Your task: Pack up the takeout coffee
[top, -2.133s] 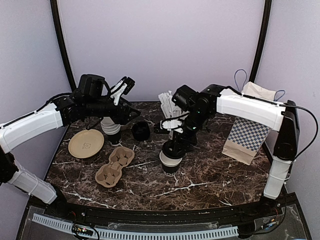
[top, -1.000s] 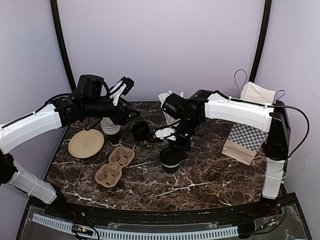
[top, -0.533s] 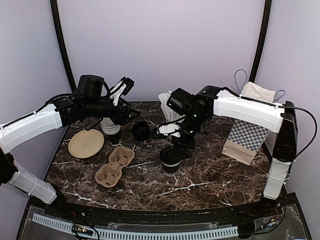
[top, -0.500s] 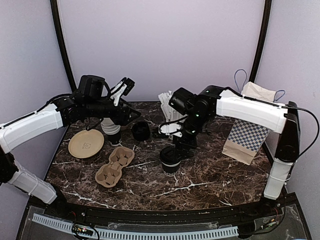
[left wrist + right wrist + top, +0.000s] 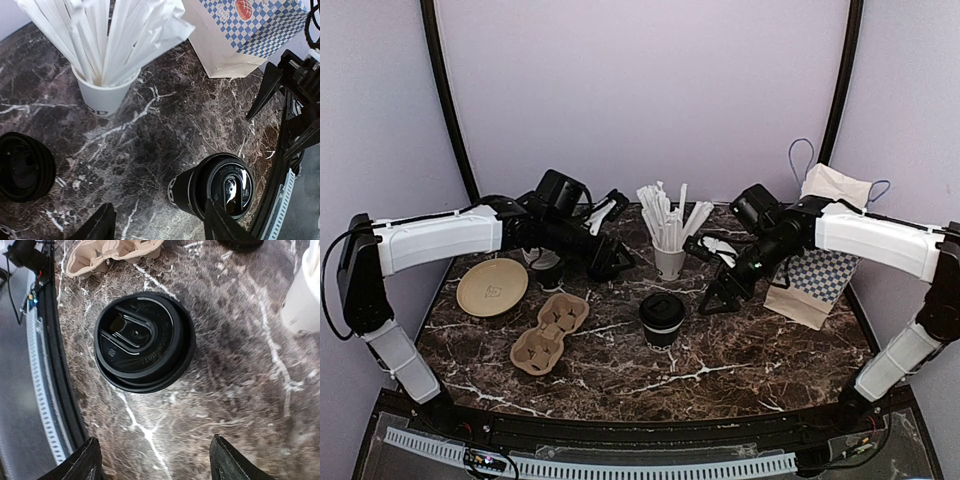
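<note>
The takeout coffee (image 5: 661, 318), a small black cup with a black lid, stands upright at the table's middle. It also shows in the left wrist view (image 5: 216, 187) and the right wrist view (image 5: 143, 342). My right gripper (image 5: 718, 297) is open and empty, just right of the coffee and apart from it; in its wrist view the gripper (image 5: 157, 462) hangs over bare marble beside the lid. My left gripper (image 5: 612, 262) is open and empty, behind and left of the coffee; in its own view the gripper (image 5: 160, 227) has the cup by its right finger.
A white cup of wrapped straws (image 5: 670, 260) stands behind the coffee. A checked paper bag (image 5: 815, 272) stands at right. A brown cup carrier (image 5: 550, 330) and paper plate (image 5: 492, 287) lie at left. Stacked black cups (image 5: 546, 266) and lids (image 5: 22, 165) sit near my left gripper.
My right gripper has come off the coffee's lid and drawn back to the right. My left arm has swung right and down toward the table's middle. The coffee stays in place.
</note>
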Motion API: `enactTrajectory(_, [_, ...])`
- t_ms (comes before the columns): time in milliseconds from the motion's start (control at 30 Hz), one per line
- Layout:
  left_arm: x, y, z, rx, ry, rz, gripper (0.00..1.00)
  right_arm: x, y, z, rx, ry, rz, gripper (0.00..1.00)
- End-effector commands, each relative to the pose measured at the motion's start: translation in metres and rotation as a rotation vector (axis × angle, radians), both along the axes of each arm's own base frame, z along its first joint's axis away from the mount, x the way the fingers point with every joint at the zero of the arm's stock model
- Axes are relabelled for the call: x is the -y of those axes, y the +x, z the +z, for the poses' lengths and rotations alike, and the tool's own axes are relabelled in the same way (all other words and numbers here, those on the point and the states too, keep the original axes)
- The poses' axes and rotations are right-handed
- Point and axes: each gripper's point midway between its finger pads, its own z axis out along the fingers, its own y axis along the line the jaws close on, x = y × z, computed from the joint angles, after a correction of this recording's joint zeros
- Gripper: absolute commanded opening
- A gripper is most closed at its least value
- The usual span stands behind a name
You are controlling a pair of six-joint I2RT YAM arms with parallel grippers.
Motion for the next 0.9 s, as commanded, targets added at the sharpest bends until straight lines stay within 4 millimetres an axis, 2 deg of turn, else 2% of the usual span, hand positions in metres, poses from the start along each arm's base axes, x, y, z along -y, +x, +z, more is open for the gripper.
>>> enactTrajectory(0, [0.017,-0.018,0.002,-0.122,-0.086,-0.031,0.64,-0.021,-0.001,0.001,-0.159,0.171,-0.063,0.71])
enactTrajectory(267, [0.040,-0.033,-0.017,-0.217,-0.129,-0.072,0.64,-0.037,0.004,-0.017,-0.320,0.209,-0.066,0.59])
enactTrajectory(533, [0.041,-0.035,-0.038,-0.261,-0.077,-0.059,0.61,-0.036,0.010,-0.022,-0.372,0.219,-0.088,0.54])
enactTrajectory(867, [0.047,-0.046,-0.055,-0.328,-0.080,-0.107,0.46,-0.036,0.012,-0.030,-0.430,0.228,-0.095,0.48])
